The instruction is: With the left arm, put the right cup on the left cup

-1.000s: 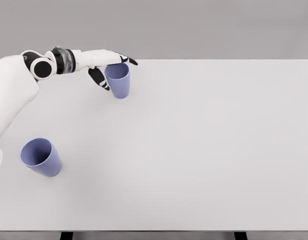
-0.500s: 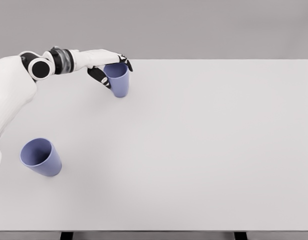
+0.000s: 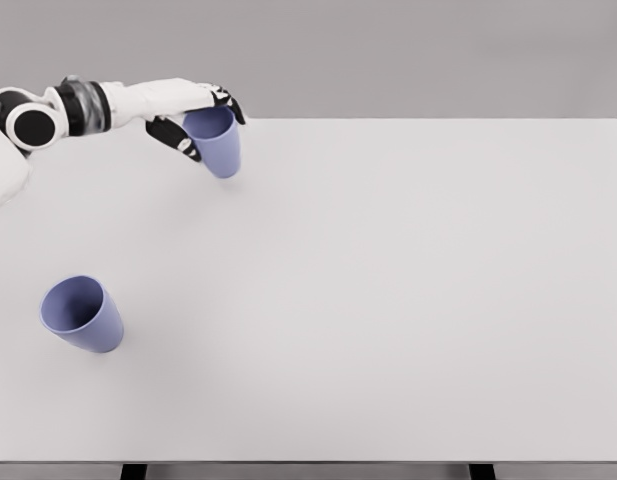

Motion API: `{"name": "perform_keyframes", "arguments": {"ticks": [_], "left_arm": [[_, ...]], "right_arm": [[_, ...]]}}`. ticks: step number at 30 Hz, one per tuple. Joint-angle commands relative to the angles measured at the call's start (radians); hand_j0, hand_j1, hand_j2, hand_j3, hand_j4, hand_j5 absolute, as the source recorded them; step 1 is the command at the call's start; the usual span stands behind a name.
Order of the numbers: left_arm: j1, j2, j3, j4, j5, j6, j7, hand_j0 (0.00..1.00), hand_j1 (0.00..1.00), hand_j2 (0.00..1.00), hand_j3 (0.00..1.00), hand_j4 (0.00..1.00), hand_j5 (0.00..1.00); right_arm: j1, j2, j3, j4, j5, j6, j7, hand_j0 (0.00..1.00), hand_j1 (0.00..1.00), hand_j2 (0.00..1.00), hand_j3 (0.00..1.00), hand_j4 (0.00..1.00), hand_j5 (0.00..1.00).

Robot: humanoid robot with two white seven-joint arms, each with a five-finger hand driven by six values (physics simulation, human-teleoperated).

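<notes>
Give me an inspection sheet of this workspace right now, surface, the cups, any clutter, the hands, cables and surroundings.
Surface: white table, flat and evenly lit.
Job's things: held cup, blue, at the far left of the table, tilted slightly, in the left hand's grasp; whether it is clear of the table cannot be told. Second cup, blue, stands alone near the left edge, mouth open toward the camera.
Clutter: nothing seen.
Hands: left hand wrapped around the held cup near its rim, arm coming in from the upper left. Right hand not in view.
Cables: nothing seen.
Surroundings: plain grey backdrop beyond the table; dark table legs at the bottom edge.
</notes>
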State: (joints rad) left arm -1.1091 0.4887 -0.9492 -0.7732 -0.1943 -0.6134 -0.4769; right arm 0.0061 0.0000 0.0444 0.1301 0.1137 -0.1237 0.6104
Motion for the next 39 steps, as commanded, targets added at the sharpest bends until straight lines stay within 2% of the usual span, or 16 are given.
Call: {"name": "perform_keyframes", "arguments": {"ticks": [1, 5, 7, 8, 14, 17, 24, 26, 39], "left_arm": [[-0.002, 0.060, 0.000, -0.077, 0.038, 0.002, 0.000, 0.51, 0.51, 0.51, 0.51, 0.51, 0.51], [0.000, 0.122, -0.013, -0.150, 0.062, 0.002, 0.000, 0.51, 0.51, 0.51, 0.51, 0.51, 0.51], [-0.005, 0.174, -0.091, -0.221, 0.167, 0.002, 0.000, 0.51, 0.51, 0.51, 0.51, 0.51, 0.51], [-0.006, 0.191, -0.097, -0.236, 0.177, 0.002, -0.002, 0.51, 0.51, 0.51, 0.51, 0.51, 0.51], [-0.005, 0.298, -0.099, -0.360, 0.222, 0.002, 0.000, 0.51, 0.51, 0.51, 0.51, 0.51, 0.51], [-0.005, 0.366, -0.126, -0.431, 0.265, 0.002, 0.000, 0.51, 0.51, 0.51, 0.51, 0.51, 0.51], [0.000, 0.455, -0.128, -0.529, 0.299, 0.002, 0.001, 0.51, 0.51, 0.51, 0.51, 0.51, 0.51], [-0.002, 0.504, -0.158, -0.577, 0.334, 0.002, 0.001, 0.51, 0.51, 0.51, 0.51, 0.51, 0.51], [-0.003, 0.775, -0.161, -0.808, 0.423, 0.002, 0.001, 0.51, 0.51, 0.51, 0.51, 0.51, 0.51]], "right_arm": [[0.000, 0.000, 0.000, 0.000, 0.001, -0.001, 0.000, 1.00, 1.00, 1.00, 1.00, 1.00, 1.00], [0.000, 0.000, 0.000, 0.000, 0.001, -0.001, 0.000, 1.00, 1.00, 1.00, 1.00, 1.00, 1.00], [0.000, 0.000, 0.000, 0.000, 0.001, -0.001, 0.000, 1.00, 1.00, 1.00, 1.00, 1.00, 1.00], [0.000, 0.000, 0.000, 0.000, 0.001, -0.001, 0.000, 1.00, 1.00, 1.00, 1.00, 1.00, 1.00], [0.000, 0.000, 0.000, 0.000, 0.001, -0.001, 0.000, 1.00, 1.00, 1.00, 1.00, 1.00, 1.00], [0.000, 0.000, 0.000, 0.000, 0.001, -0.001, 0.000, 1.00, 1.00, 1.00, 1.00, 1.00, 1.00], [0.000, 0.000, 0.000, 0.000, 0.001, -0.001, 0.000, 1.00, 1.00, 1.00, 1.00, 1.00, 1.00], [0.000, 0.000, 0.000, 0.000, 0.001, -0.001, 0.000, 1.00, 1.00, 1.00, 1.00, 1.00, 1.00], [0.000, 0.000, 0.000, 0.000, 0.001, -0.001, 0.000, 1.00, 1.00, 1.00, 1.00, 1.00, 1.00]]}}
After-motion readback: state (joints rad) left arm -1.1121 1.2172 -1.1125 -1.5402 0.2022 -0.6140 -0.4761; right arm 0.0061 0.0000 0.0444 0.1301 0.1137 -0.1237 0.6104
